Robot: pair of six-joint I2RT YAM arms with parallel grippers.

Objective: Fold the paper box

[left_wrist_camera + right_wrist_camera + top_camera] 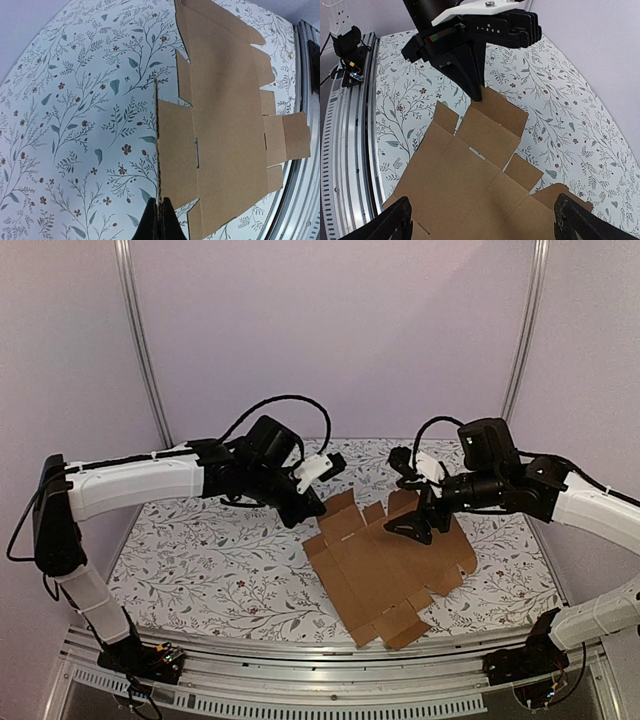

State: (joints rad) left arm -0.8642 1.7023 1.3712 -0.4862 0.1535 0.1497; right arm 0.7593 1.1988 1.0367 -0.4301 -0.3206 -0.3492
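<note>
The paper box [385,575] is a flat brown die-cut sheet with tabs and flaps, lying on the floral table cover in the middle. My left gripper [312,512] is at its far left corner, shut on the edge of a flap that is lifted upright. In the left wrist view the fingers [160,220] pinch that flap's thin edge, and the rest of the sheet [225,125] lies flat to the right. My right gripper [412,530] hovers open above the sheet's far right part. Its fingertips [485,225] are spread wide over the cardboard [470,170], holding nothing. The left gripper [470,75] shows there too.
A floral cloth [200,560] covers the table. A metal rail [330,675] runs along the near edge, also visible in the right wrist view [345,150]. An arm base with cables [347,45] sits by the rail. Plain walls and two upright posts stand behind.
</note>
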